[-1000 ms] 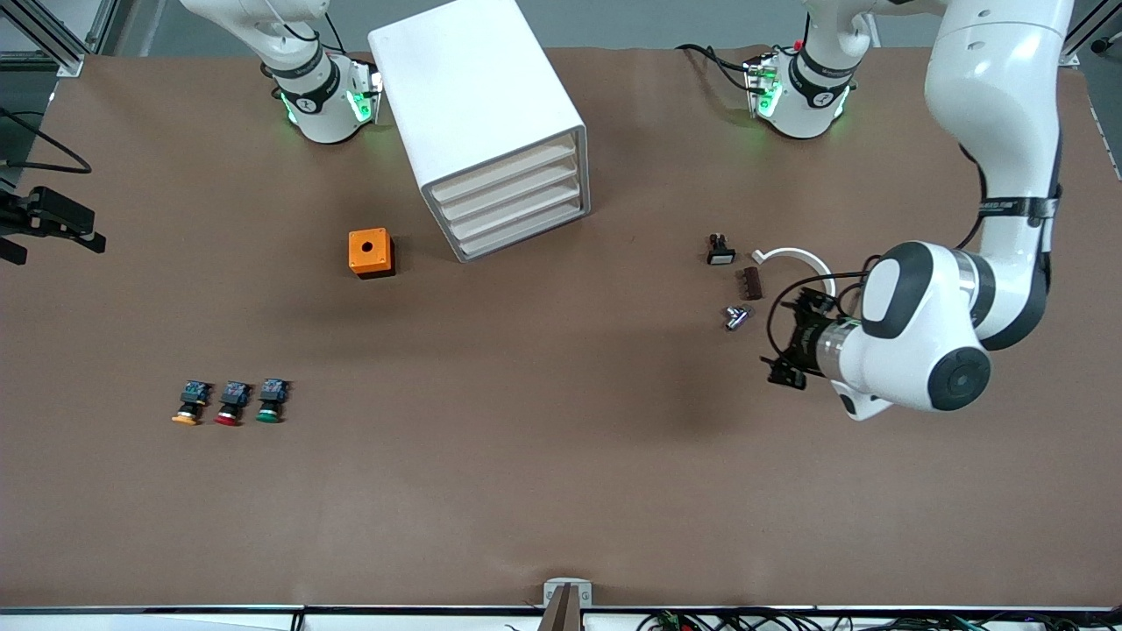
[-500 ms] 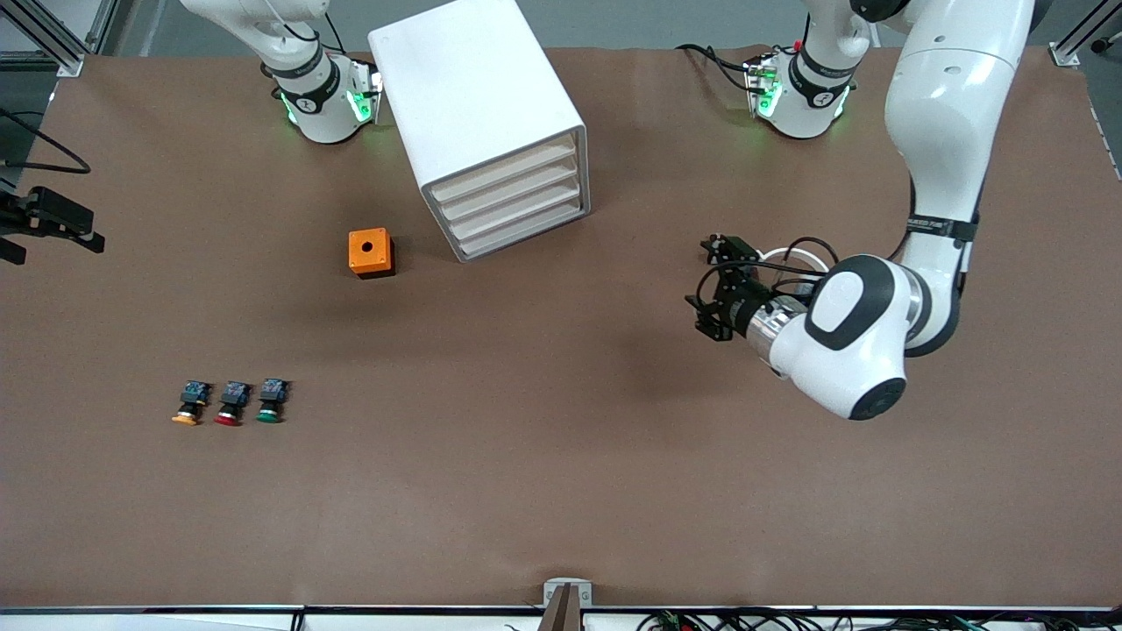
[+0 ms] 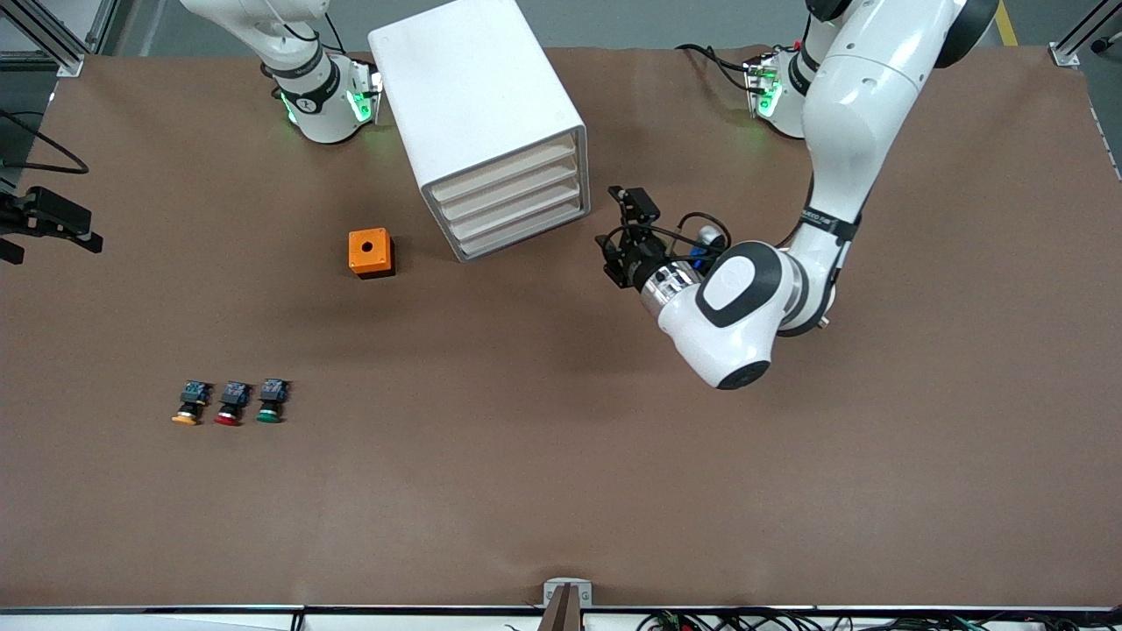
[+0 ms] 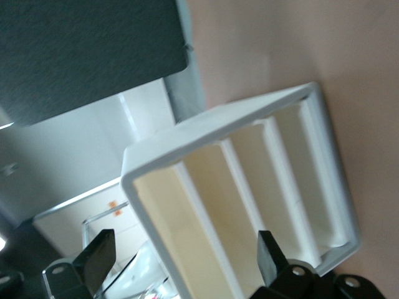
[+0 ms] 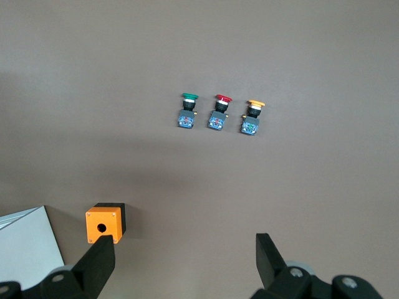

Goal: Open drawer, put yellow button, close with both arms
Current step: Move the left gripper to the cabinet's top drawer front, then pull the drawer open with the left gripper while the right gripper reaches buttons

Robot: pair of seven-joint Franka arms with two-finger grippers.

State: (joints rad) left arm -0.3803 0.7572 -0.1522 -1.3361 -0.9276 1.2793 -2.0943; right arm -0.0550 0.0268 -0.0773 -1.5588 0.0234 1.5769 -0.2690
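Left gripper [image 3: 624,230], fingers [image 4: 269,252] apart, is aimed between 10 and 11 o'clock toward the light, rigid, sliding drawer [image 3: 504,169], best hooked at its front. Right gripper [image 5: 184,261], parted, waits above the table; the small, easily tipped yellow button [image 3: 187,410] is best pinched at its body.

The drawer [image 3: 507,174] is the highest of four shallow cream-fronted drawers stacked in a white boxy cabinet [image 3: 473,96]. It is seen fully closed, its front flush with the three below. It is placed just beside the left gripper [image 3: 624,230], which hovers over the table at the cabinet's front corner with its fingers spread apart. In the left wrist view the drawer [image 4: 181,237] is framed between those fingers.

The yellow button [image 3: 187,412] is tiny, with a yellow-orange mushroom cap and a black-blue block body. It is laid on its side on the table, well apart from the left gripper, at the end of a short row. It also shows in the right wrist view [image 5: 252,117], far below the open right gripper [image 5: 187,265].
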